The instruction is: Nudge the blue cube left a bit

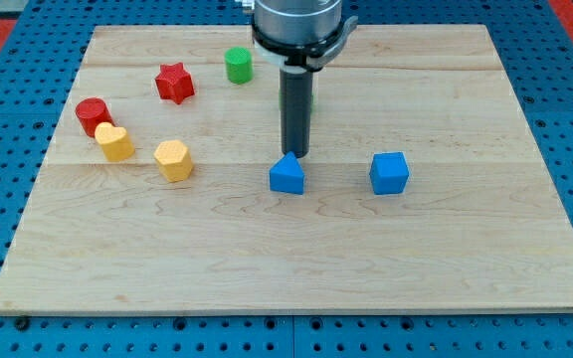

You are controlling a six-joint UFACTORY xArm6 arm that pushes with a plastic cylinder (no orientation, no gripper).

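Note:
The blue cube (389, 173) sits on the wooden board right of centre. A blue triangular block (287, 174) lies to its left, about a hundred pixels away. My tip (295, 154) comes down from the view's top and stands just behind the top of the blue triangular block, touching or nearly touching it. The tip is well to the left of the blue cube and apart from it.
At the view's upper left are a green cylinder (238, 66), a red star (175, 83), a red cylinder (94, 115), a yellow heart (115, 142) and a yellow hexagonal block (173, 159). The wooden board (466, 259) lies on a blue pegboard.

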